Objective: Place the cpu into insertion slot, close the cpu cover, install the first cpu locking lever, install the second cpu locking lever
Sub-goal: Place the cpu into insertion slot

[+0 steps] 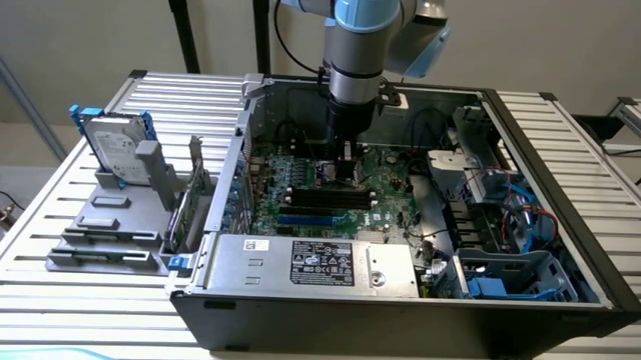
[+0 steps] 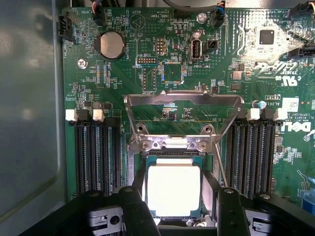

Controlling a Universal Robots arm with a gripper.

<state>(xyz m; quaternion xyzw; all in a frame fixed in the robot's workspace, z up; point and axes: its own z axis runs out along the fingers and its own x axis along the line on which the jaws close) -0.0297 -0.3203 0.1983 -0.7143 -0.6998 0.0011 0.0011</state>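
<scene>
The cpu, silver face up, lies flat in the insertion slot on the green board. My gripper is open and straddles the chip, one black finger along each side; whether they touch it I cannot tell. The cpu cover stands swung open beyond the slot, hinged at the slot's edge. A thin wire locking lever runs beside the slot, unlatched. In the exterior view my gripper reaches straight down into the open computer case at the middle of the board.
Long black memory slots flank the socket on both sides. A power supply fills the case front, cables and blue drive bays the exterior view's right. A hard drive stands in a grey holder on the slatted table.
</scene>
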